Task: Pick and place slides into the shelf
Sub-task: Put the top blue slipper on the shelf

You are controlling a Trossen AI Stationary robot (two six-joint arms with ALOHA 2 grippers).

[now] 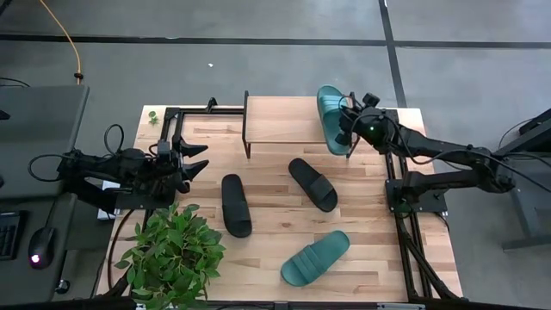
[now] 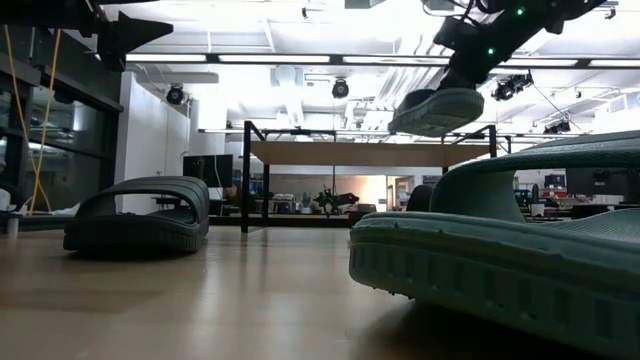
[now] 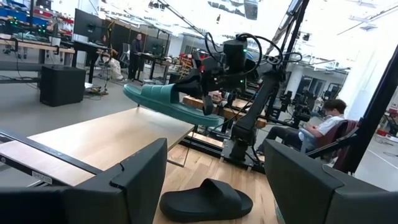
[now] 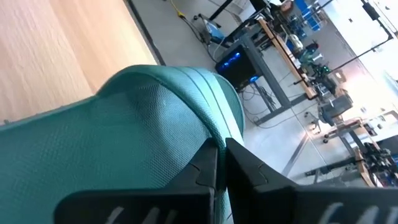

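Teal slide [image 1: 331, 118] is clamped in the right gripper [image 1: 348, 120], held clear above the shelf [image 1: 284, 120] beneath for set-down; left gripper [image 1: 196, 162] is parked, spread apart.

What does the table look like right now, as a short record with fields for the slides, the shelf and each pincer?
held slide: teal slide, lifted at the shelf's right end
holder: right pincer, shut on its strap
shelf: shelf, top bare
slides on table: two black slides, second teal slide
left pincer: left pincer, open, waiting at the table's left edge
other: plant, front-left corner
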